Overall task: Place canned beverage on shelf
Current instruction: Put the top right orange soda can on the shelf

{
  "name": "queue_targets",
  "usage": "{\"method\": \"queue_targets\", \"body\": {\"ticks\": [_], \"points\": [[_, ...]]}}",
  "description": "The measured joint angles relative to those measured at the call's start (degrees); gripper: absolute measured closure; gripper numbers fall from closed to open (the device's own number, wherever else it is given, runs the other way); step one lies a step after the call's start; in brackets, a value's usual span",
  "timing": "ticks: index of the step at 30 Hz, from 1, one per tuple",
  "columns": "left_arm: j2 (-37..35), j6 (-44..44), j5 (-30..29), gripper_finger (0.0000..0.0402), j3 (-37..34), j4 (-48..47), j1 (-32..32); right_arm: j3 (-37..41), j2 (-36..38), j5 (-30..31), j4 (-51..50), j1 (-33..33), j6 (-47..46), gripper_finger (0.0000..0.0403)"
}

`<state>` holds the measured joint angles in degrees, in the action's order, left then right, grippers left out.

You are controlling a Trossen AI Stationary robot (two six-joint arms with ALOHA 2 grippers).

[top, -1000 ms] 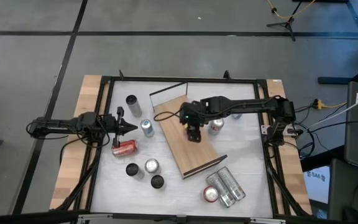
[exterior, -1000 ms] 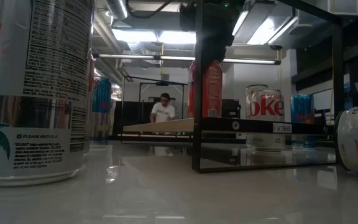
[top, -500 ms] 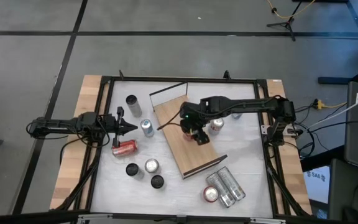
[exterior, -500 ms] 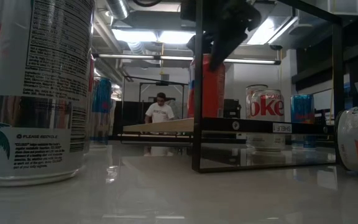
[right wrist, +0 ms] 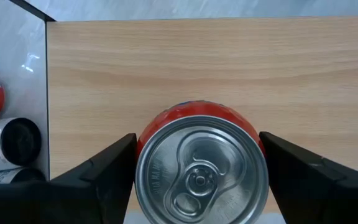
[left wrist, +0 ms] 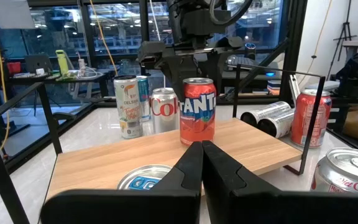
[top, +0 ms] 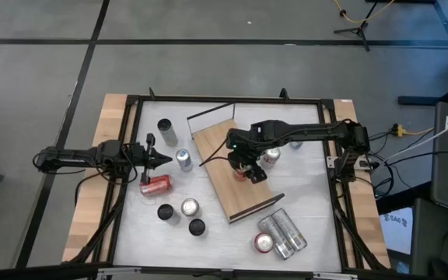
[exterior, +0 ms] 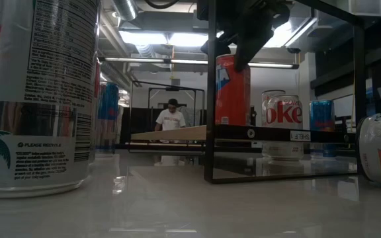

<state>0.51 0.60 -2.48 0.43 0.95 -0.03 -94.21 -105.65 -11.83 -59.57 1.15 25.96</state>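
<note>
The right gripper has its jaws spread just wider than an orange soda can, which stands upright between them on the wooden shelf. The can's long axis is vertical, top up. The left gripper's jaws are pressed together.

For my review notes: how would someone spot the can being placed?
Find the shelf, the wooden board lying slantwise mid-table. One orange Fanta can stands upright on it, between the right gripper's open fingers. Every other can sits on the white tabletop.

Your white desk carries the wooden shelf, laid at a slant near its middle, with an orange Fanta can standing upright on the board. Around the shelf you have loose cans on the desk: a red one on its side, several upright, and what look like two silver ones lying together.
</note>
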Motion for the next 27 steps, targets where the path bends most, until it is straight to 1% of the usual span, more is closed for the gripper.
{"method": "queue_targets", "body": {"ticks": [20, 23, 27], "points": [[0.0, 0.0, 0.0, 0.0401, 0.0, 0.0, 0.0, 0.0, 0.0, 0.7, 0.3, 0.0, 0.0, 0.01], [0.0, 0.0, 0.0, 0.0401, 0.0, 0.0, 0.0, 0.0, 0.0, 0.7, 0.3, 0.0, 0.0, 0.0081], [0.0, 0.0, 0.0, 0.0401, 0.0, 0.0, 0.0, 0.0, 0.0, 1.3, 0.3, 0.0, 0.0, 0.0041]]}}
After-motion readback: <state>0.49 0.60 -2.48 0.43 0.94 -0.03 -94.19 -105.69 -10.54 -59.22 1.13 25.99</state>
